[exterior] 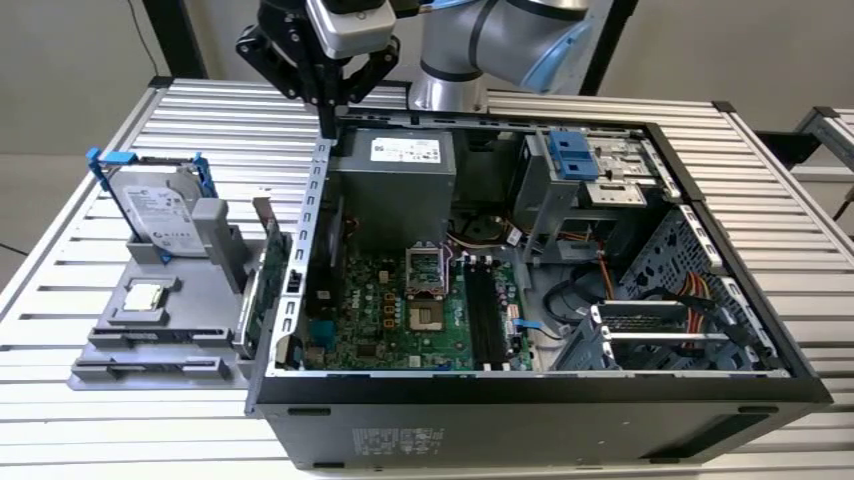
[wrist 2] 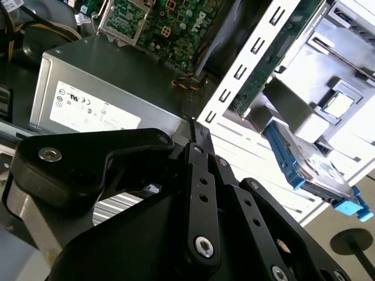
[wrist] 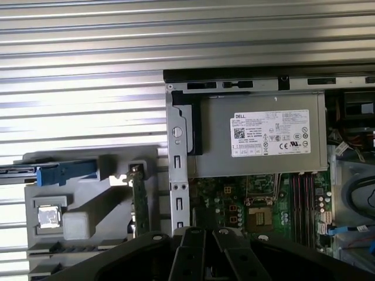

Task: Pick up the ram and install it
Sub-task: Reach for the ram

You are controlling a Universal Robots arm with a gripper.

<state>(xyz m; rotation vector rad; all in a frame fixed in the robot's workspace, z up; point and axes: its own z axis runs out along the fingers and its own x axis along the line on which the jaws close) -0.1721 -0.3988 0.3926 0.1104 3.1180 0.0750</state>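
Right now the black end effector (exterior: 328,125) has its fingers (wrist 2: 199,170) pressed together with nothing in them. It hangs just above the thin, hard metal case wall (exterior: 316,220), so going straight down could bang it. I cannot pick out the ram. Below, just past that wall, a flat green card (exterior: 276,270) stands in a grey plastic holder (exterior: 147,345) on the ribbed worktop (exterior: 80,180).

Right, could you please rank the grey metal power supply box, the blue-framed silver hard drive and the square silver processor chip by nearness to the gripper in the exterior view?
1. Power supply box: just beneath the gripper, inside the case.
2. Hard drive: upright on the grey holder, exterior view's left.
3. Processor chip: flat on that holder, nearer the camera.
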